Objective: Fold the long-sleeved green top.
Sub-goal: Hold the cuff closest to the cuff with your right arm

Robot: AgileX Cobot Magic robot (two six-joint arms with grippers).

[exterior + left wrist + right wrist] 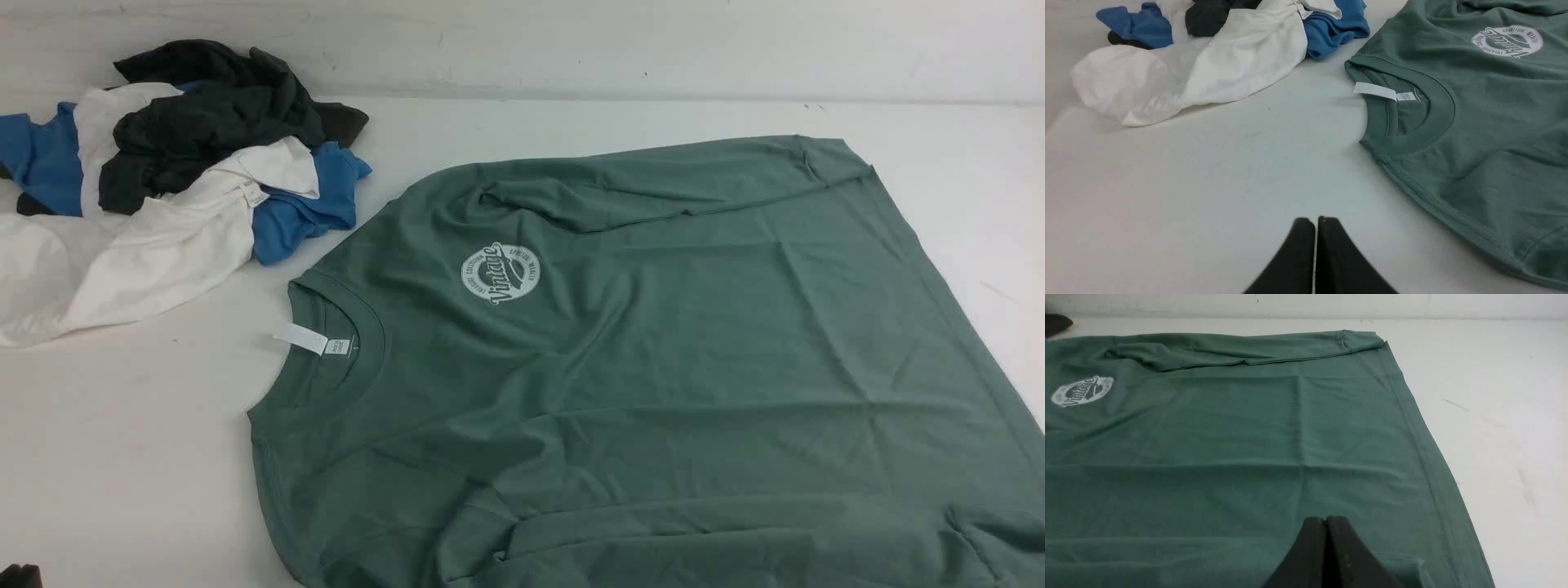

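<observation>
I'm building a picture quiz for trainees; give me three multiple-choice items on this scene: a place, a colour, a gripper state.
1. Where is the heap of mixed garments, in the front view?
A) near right
B) far left
C) far right

2. What colour is the round chest logo?
A) white
B) yellow
C) red

3. How does the left gripper stand?
A) wide open
B) gripping a sleeve
C) shut, holding nothing

Key:
1 B: the heap lies beyond and left of the green top's neckline.
2 A: the logo shows white on the green top.
3 C: the left gripper has its fingertips together, no cloth between them.
</observation>
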